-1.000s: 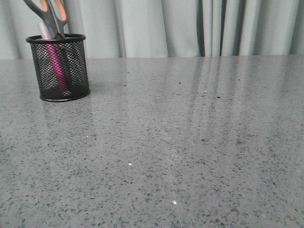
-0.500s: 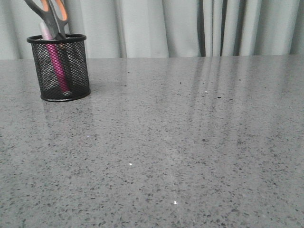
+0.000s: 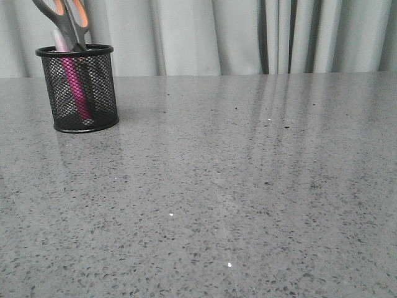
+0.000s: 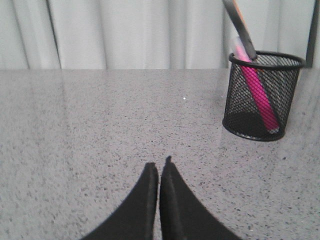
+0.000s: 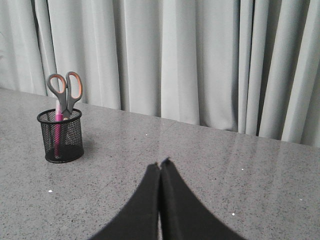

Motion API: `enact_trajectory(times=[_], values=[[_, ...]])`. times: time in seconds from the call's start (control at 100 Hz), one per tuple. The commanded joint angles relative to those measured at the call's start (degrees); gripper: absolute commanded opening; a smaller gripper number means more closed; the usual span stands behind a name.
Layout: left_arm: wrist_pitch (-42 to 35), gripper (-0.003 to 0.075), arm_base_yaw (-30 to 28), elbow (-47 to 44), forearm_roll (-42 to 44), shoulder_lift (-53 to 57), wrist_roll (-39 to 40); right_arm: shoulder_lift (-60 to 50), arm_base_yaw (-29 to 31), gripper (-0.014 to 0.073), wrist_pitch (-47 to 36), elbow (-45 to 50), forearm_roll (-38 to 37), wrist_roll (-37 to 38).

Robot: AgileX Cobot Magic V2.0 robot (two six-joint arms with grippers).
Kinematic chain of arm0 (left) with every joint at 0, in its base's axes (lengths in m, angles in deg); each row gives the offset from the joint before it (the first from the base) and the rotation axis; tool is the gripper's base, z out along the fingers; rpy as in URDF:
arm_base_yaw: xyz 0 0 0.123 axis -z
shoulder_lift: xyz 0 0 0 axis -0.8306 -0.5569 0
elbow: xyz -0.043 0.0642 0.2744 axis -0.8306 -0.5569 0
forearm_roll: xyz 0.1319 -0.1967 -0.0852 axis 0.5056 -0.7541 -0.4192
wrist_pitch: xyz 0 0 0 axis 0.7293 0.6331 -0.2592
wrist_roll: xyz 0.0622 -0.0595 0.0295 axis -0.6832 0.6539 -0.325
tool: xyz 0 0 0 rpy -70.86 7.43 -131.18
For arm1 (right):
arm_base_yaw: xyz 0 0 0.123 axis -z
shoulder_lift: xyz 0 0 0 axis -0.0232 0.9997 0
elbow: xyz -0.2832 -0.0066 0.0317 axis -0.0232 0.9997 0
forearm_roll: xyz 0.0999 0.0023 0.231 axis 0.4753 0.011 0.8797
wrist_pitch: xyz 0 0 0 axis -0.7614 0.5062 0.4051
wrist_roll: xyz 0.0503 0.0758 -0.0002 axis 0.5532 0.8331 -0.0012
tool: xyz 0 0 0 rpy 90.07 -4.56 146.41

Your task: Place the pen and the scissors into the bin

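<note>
The bin (image 3: 84,89) stands at the far left of the counter (image 3: 248,186), upright. Inside it the pen (image 3: 74,87) leans with its pale cap just above the rim, and the scissors (image 3: 67,22) stand blades down, their orange-lined loops well above the rim. Both task things look to be in place, so the task reads as done.

Neither arm shows in the front view. In the wrist views the left gripper (image 4: 159,167) has its fingers pressed together on nothing, and so does the right gripper (image 5: 161,165). The bin lies ahead of the left fingers and off to one side, near; from the right fingers it stands well apart, far across the counter. The left arm is the nearer. No further grasp seems called for.
</note>
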Motion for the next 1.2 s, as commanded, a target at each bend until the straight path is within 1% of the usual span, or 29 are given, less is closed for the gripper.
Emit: enact_trajectory(times=[0.0,0.16,0.37,1.07,1.19], values=[[0.22,-0.0019,-0.36,-2.44,0.49,0.01,3.80,0.78,-0.03,-0.0070,-3.57,-1.16,-1.06,-0.44],[9.81,-0.0019,-2.18,-2.44,1.10,3.13,3.91,0.78,-0.03,-0.0070,-3.57,-1.16,-1.06,-0.44],[9.69,-0.0019,-6.09,-2.44,1.10,3.02,3.91,0.78,-0.03,-0.0070,-3.57,-1.16,-1.06,-0.44],[9.69,-0.0019,-6.21,-2.44,1.10,3.02,3.91,0.78,-0.03,-0.0070,-3.57,-1.16,-1.06,-0.44],[9.69,-0.0019,-6.21,-2.44,1.10,3.02,3.91,0.78,-0.03,-0.0070,5.62,-1.07,-1.90,-0.44]])
